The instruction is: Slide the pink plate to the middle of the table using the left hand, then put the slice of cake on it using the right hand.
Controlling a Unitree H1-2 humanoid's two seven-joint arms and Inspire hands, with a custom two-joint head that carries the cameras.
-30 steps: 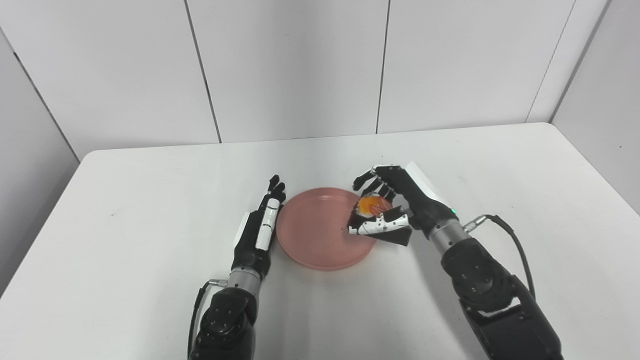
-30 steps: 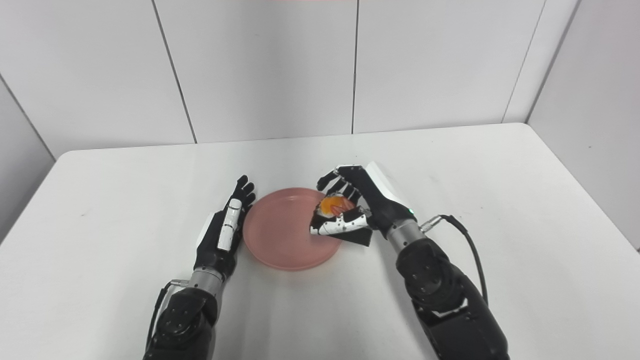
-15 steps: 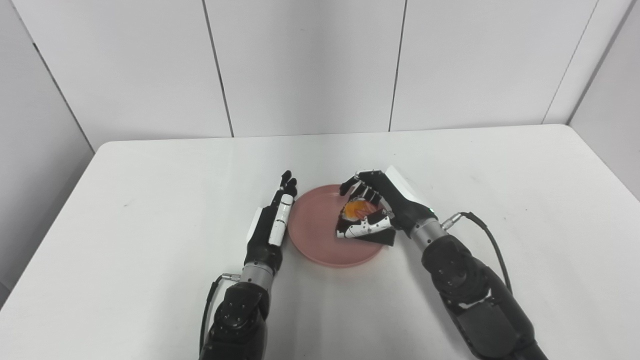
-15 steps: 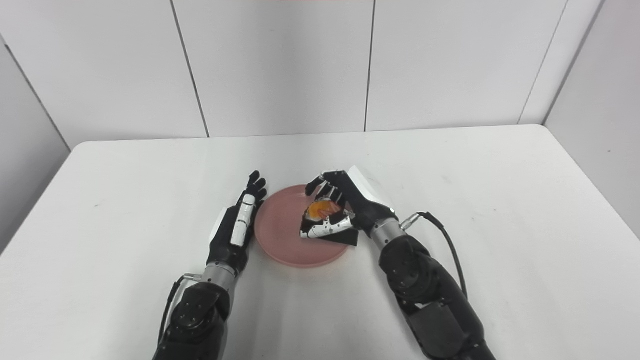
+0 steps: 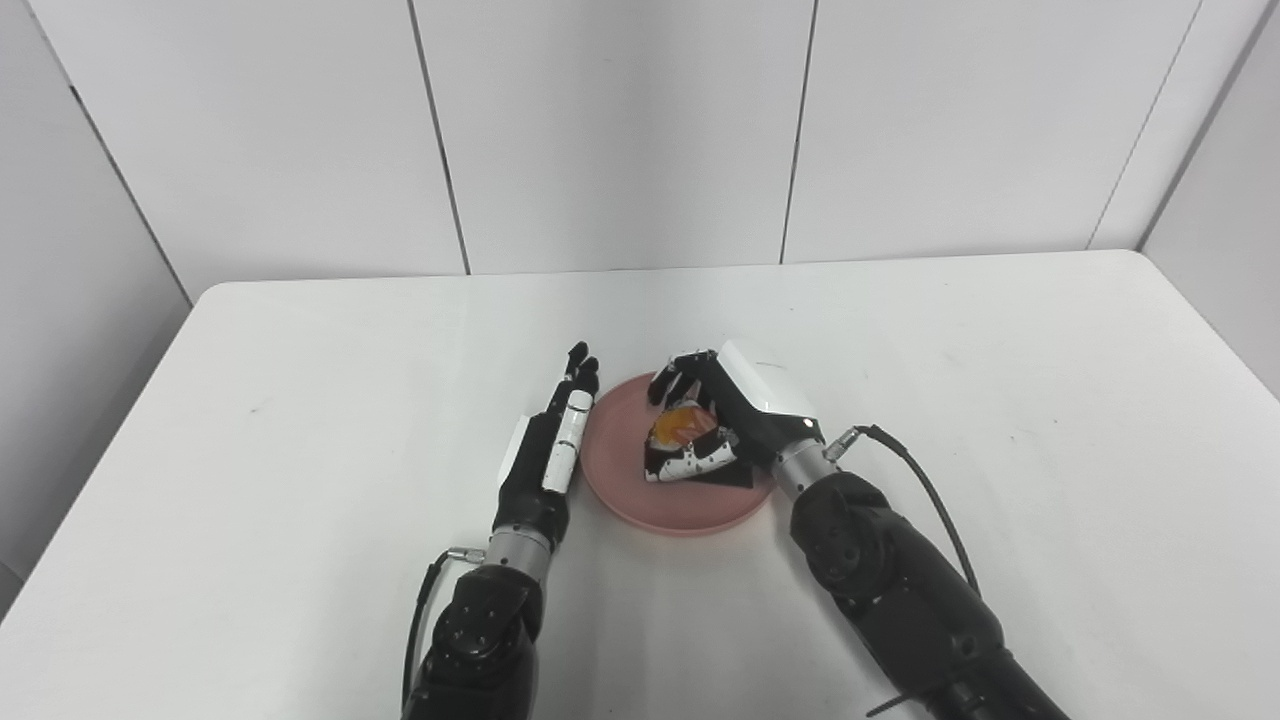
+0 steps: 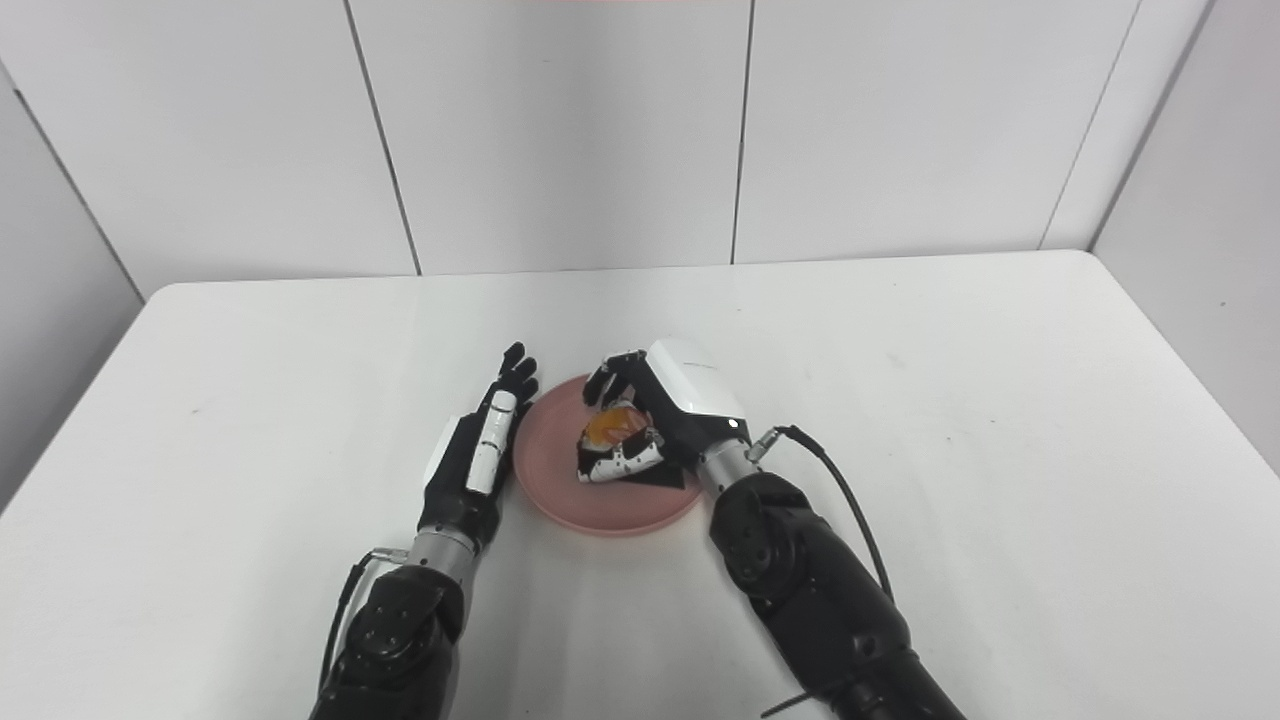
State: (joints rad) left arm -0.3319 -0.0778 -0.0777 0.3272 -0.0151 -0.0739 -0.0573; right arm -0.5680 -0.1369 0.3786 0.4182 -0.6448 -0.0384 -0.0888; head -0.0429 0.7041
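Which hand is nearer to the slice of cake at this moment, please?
Right. The right hand is closed around the slice of cake over the pink plate; the left hand rests open beside the plate's left rim.

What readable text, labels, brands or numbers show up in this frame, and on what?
None can be read. The pink plate, the slice of cake, the left hand, the right hand, the white table and the wall panels show no lettering. A small green light sits at the right wrist, not a sign.
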